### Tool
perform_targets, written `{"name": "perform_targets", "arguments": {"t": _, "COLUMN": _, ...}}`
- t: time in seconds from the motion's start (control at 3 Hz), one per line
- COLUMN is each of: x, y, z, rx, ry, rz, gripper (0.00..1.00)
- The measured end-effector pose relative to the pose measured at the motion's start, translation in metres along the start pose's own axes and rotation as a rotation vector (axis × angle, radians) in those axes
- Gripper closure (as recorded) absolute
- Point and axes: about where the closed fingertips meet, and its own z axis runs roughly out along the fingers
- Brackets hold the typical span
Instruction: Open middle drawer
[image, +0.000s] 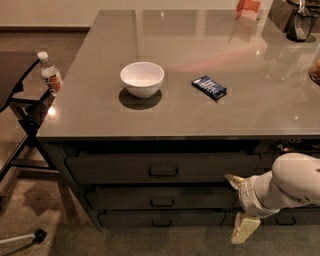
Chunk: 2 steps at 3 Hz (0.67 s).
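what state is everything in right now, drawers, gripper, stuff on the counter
middle drawer: shut, not yet touched
top drawer: shut
bottom drawer: shut
gripper: open, holding nothing, low in front of the drawers' right end
white bowl: upright, looks empty
blue packet: lying flat on the counter
water bottle: upright, capped, left of the counter

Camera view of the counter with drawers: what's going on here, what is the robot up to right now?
The robot's arm comes in from the right, below the countertop edge. Its gripper, fingers spread open, hangs in front of the drawer stack at about the height of the middle drawer. It is well to the right of the handle and holds nothing. The middle drawer is shut, so the pull has not begun. A white bowl and a blue packet sit on top.
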Motion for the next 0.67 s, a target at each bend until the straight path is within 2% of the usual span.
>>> {"name": "perform_targets", "arguments": {"t": 0.33, "x": -0.009, "y": 0.008, "z": 0.014, "rx": -0.009, "ry": -0.005, "rz": -0.009, "gripper": 0.00}}
{"name": "perform_targets", "arguments": {"t": 0.67, "x": -0.018, "y": 0.021, "z": 0.051, "rx": -0.041, "ry": -0.012, "rz": -0.051, "gripper": 0.00}}
